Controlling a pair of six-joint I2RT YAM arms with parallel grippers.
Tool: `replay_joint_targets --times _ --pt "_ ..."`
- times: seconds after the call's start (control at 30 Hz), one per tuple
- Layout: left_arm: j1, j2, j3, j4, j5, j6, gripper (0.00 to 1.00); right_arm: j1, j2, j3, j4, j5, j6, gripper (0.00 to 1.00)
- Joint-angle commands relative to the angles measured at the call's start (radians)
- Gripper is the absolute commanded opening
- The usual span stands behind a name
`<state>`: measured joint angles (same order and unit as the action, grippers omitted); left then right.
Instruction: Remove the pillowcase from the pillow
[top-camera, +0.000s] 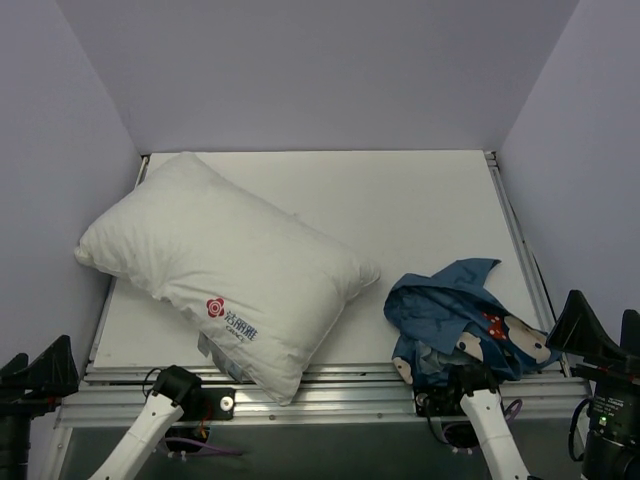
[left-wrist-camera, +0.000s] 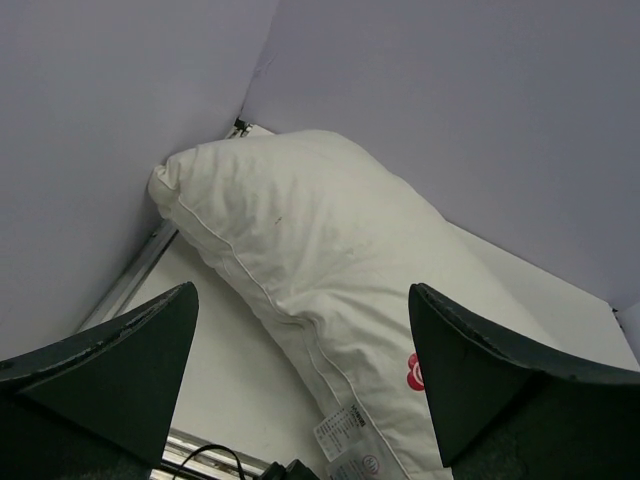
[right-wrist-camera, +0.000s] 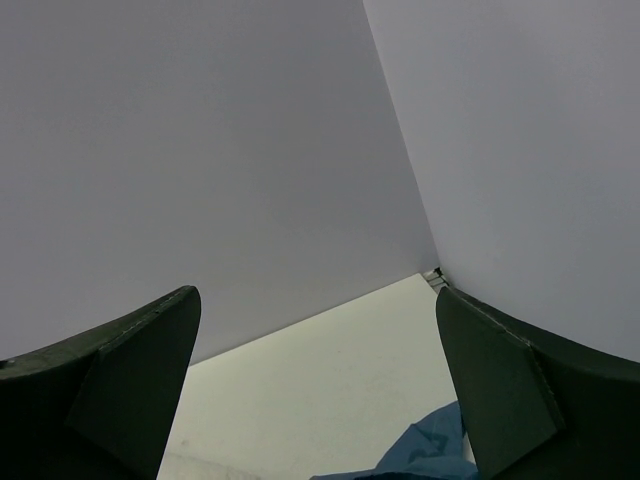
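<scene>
Pillow: bare, left side of table, near corner past the near edge. Pillowcase: off, crumpled near right. L gripper, R gripper: both released, nothing held.

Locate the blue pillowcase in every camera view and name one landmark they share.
Top external: pillowcase crumpled at lower right.
Left wrist: not in it.
Right wrist: only a blue tip at the bottom edge, right of centre.
Shared landmark: the white table.
</scene>
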<state>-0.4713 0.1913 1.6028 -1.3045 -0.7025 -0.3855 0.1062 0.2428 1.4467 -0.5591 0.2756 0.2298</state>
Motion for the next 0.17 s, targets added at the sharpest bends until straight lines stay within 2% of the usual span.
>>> replay_joint_targets --times 0.0,0.13 --pt "-0.006 -0.030 -0.061 0.111 -0.035 -0.007 0.94 0.006 -0.016 -0.016 0.068 0.017 -0.026 1.00" --pt "-0.007 -0.081 -0.151 0.203 -0.071 0.006 0.94 0.007 -0.030 -0.045 0.100 0.017 -0.038 1.00"
